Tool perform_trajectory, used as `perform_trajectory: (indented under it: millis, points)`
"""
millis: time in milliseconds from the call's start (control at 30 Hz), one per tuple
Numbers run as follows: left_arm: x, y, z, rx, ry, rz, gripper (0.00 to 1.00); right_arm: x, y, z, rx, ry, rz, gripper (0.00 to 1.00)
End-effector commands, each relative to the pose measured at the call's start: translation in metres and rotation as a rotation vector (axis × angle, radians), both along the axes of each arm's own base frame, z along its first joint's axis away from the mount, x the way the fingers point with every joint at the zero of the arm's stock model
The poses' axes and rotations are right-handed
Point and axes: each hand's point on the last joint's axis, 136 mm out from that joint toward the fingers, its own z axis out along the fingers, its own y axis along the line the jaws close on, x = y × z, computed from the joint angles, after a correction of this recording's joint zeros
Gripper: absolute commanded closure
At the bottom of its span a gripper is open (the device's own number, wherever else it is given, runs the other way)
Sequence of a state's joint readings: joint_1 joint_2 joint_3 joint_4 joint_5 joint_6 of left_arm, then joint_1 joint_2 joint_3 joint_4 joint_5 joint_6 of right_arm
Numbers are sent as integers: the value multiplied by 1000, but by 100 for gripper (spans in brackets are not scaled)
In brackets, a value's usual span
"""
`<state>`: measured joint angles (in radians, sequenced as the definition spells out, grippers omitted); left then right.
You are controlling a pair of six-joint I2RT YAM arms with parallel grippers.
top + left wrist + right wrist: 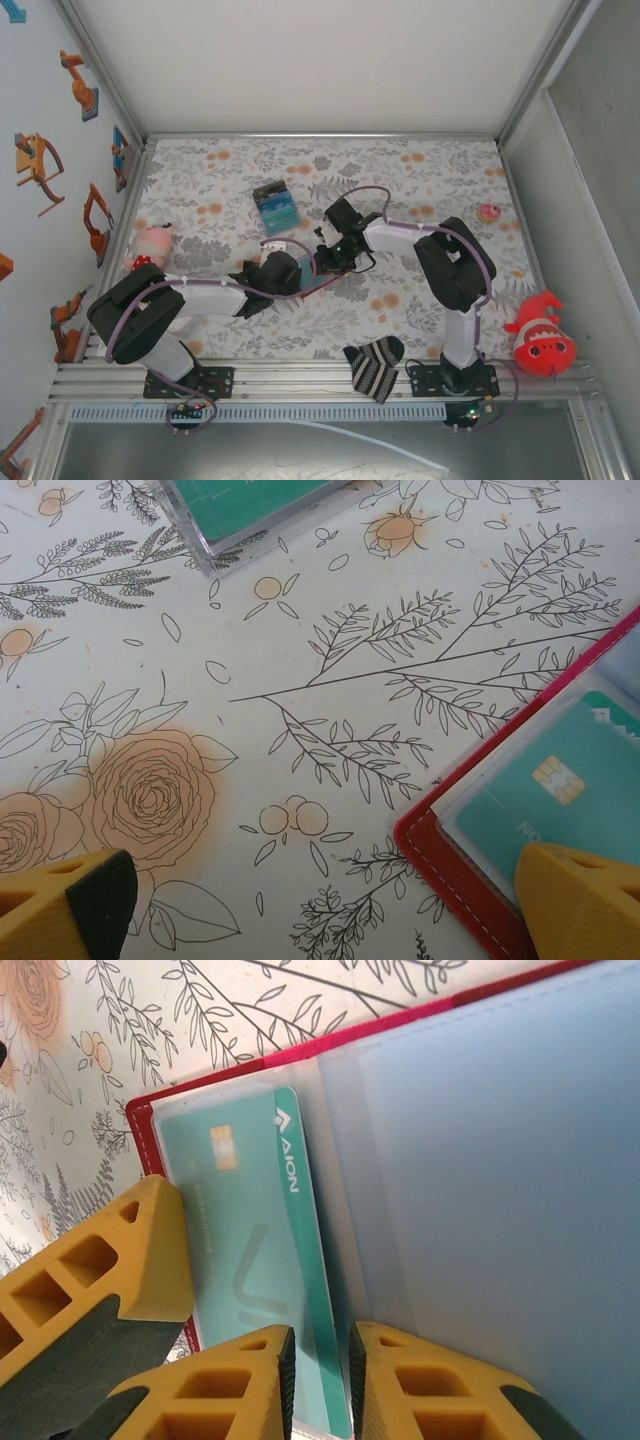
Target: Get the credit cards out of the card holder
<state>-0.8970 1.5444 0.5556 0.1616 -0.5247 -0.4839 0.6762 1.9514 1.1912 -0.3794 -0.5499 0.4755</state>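
Pinning open red card holder (pixel 500 1160) to surface (pixel 300 630) at its 8 o'clock edge with one finger of wide-spread left pincer (pixel 325 905) against sliding, straddling slotted teal credit card (pixel 250 1220) at 6 o'clock with narrow right pincer (pixel 320 1380), without sure grip, for pulling out.

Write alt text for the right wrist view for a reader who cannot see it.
An open red card holder lies on a floral tablecloth, a teal credit card with a chip tucked into its left side. The right gripper, yellow fingers nearly together, sits at the card's near edge; another yellow finger sits at the holder's left edge.
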Motion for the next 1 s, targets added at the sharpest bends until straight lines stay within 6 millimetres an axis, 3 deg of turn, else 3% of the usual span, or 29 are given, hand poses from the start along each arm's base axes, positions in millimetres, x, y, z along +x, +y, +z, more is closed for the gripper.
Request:
perform_trajectory:
  millis: [0, 400, 733, 967]
  points:
    - [-15, 20, -21, 128, 70, -16, 3, -1, -9, 1, -12, 8, -29, 78]
    - [-14, 18, -22, 135, 78, -20, 3, -3, 11, 18, 245, 101, -51, 88]
    - [-12, 12, -20, 132, 75, -30, 3, -3, 11, 17, 274, 105, -50, 100]
    - [-11, 14, -11, 132, 52, -31, 3, 3, 2, 20, 271, 67, -72, 100]
